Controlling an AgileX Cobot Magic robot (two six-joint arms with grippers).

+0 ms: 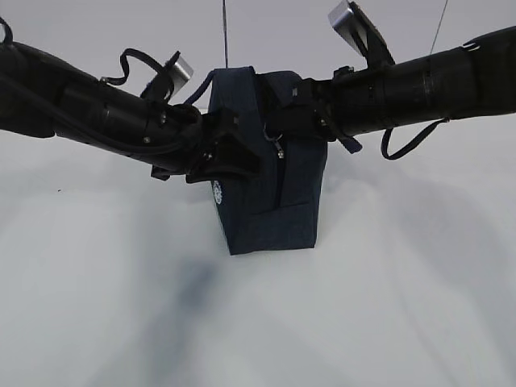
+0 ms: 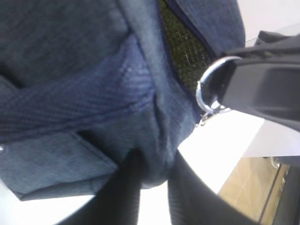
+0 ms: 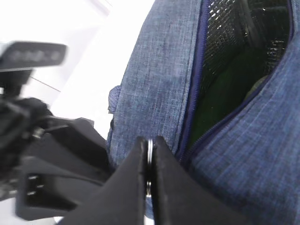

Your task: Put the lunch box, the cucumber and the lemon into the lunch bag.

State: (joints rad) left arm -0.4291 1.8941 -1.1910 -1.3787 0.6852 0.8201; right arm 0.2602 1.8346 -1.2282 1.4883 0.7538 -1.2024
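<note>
Bright, even light washes out the white table (image 1: 387, 322); soft shadows spread near; both wrist views blur close up.

Boxy dark navy fabric lunch bag (image 1: 270, 185) stands upright, mid-bench (image 1: 387, 306). Left pincer (image 1: 230, 157) against bag's left side, a fold of fabric between its fingers. Right pincer (image 1: 292, 121) at bag's upper front, on silver ring pull (image 1: 275, 135). Zipper partly open; something green inside the bag.
</note>
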